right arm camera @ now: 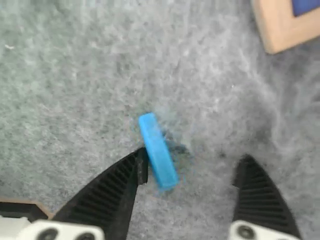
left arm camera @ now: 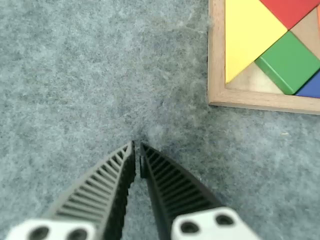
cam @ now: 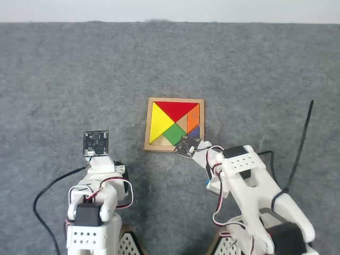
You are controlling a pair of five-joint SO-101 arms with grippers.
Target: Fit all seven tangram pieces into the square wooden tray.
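The square wooden tray (cam: 148, 125) lies mid-table holding a yellow triangle (cam: 159, 125), a red triangle (cam: 174, 110), a green square (cam: 174, 134), an orange piece (cam: 194, 118) and a dark blue piece (cam: 195, 131). Bare wood shows between them. A light blue piece (right arm camera: 158, 151) stands on edge on the grey felt, just off the tray's near right corner (right arm camera: 278, 30). My right gripper (right arm camera: 194, 160) is open around it, one finger (right arm camera: 131, 172) touching it. My left gripper (left arm camera: 137, 148) is shut and empty on the felt, near the tray's near left corner (left arm camera: 216, 97).
Grey felt covers the whole table. The left arm (cam: 98, 180) sits at the lower left, the right arm (cam: 241, 164) at the lower right by the tray's front edge. A black cable (cam: 303, 138) rises at the right.
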